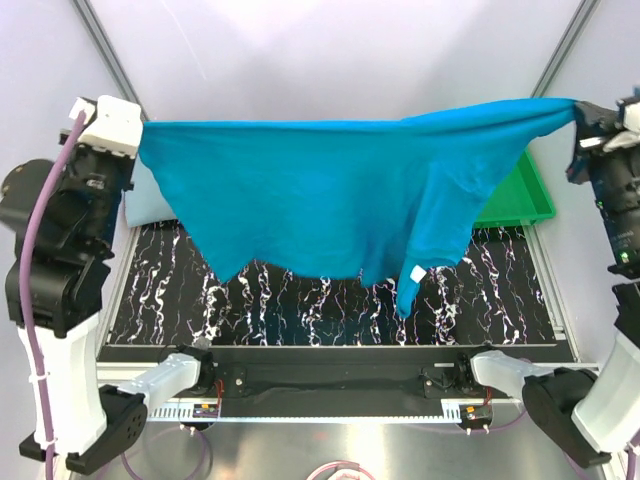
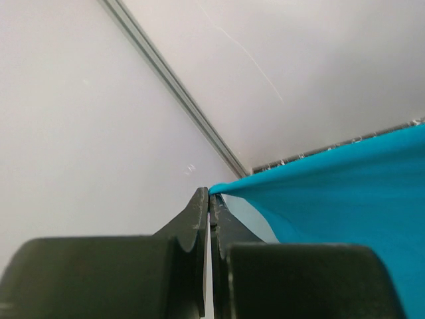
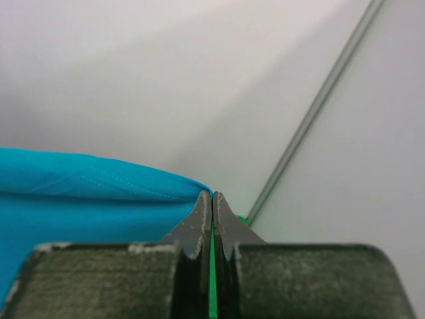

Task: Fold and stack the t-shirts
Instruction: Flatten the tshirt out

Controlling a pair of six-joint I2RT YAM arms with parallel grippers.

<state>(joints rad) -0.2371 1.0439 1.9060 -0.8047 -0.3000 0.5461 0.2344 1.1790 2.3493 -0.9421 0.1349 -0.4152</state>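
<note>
The bright teal-blue cloth t-shirt (image 1: 330, 200) hangs stretched in the air above the black, white-veined counter (image 1: 300, 300), its lower edge dangling free. The left end effector (image 2: 210, 197) is clenched on one top corner and the right end effector (image 3: 212, 197) on the opposite corner. A pale grey-blue cloth t-shirt (image 1: 143, 203) lies at the counter's far left, partly hidden behind the teal one. A green plastic tray (image 1: 528, 195) sits far right.
</note>
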